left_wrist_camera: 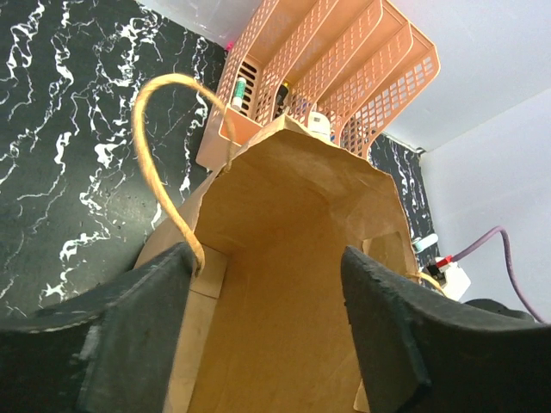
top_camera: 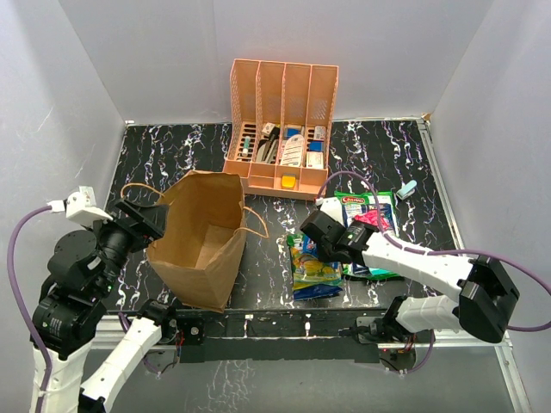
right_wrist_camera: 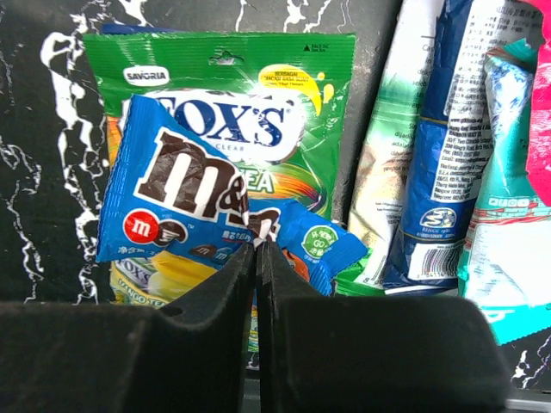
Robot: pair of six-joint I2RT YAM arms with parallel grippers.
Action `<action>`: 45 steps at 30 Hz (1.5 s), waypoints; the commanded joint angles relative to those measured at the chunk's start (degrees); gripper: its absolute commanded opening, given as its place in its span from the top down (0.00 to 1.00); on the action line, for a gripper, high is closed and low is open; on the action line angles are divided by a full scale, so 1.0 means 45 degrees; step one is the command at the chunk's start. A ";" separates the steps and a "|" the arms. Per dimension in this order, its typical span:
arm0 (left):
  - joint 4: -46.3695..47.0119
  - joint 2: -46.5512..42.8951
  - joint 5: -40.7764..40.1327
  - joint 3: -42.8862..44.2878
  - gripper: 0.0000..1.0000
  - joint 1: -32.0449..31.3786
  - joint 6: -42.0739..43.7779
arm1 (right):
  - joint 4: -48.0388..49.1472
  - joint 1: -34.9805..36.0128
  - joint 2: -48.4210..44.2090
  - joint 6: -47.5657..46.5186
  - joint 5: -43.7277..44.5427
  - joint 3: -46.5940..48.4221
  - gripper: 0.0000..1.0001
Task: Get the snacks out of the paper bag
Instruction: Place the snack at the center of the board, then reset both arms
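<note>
Top external view is showing the bag standing open on the tabletop, left of centre and toward the near edge, its mouth tipping toward the left arm. The left jaws are hovering at that mouth, on the side facing the left edge. In the left wrist view they are standing wide apart with nothing between them but the bag's open brown inside ahead, and a cord handle is arching up and resting against the left-hand finger. The rack is sitting at the far edge, about centre. Right of centre by the near edge, a blue packet is lying askew on top of a green packet. The right jaws are pressing together, seemingly nipping the blue packet's near edge where it meets their tips. Just beside this pair, toward the right edge, more packets are lying overlapped: a blue-and-white one, a teal one and a red one at the frame's border.
</note>
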 commanded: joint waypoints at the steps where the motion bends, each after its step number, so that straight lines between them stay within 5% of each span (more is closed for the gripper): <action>1: 0.0216 -0.0072 -0.0185 0.0741 0.27 -0.0103 0.0530 | 0.1193 -0.0429 0.0136 -0.0375 -0.0698 -0.0550 0.89; 14: 0.0132 -0.0268 -0.0506 0.0949 0.19 -0.0223 0.0930 | 0.1702 -0.0531 0.0265 -0.0123 -0.1133 -0.1072 0.74; 27: 0.0200 -0.0326 -0.0601 0.0907 0.15 -0.0301 0.1189 | 0.0982 -0.0547 -0.1127 -0.0635 -0.0638 0.0509 0.30; 31: 0.0220 -0.0326 -0.0680 0.1002 0.14 -0.0337 0.1446 | 0.1251 -0.0556 -0.1248 -0.0730 0.0037 0.0902 0.02; 38: 0.0593 -0.0094 -0.1111 0.1579 0.12 -0.0831 0.2590 | 0.4195 -0.0573 -0.2524 -0.2799 0.1517 0.1073 0.02; 45: 0.1319 0.0670 -0.1555 0.3490 0.11 -0.2157 0.5254 | 0.1664 -0.0549 -0.2788 -0.3461 0.2066 0.5119 0.02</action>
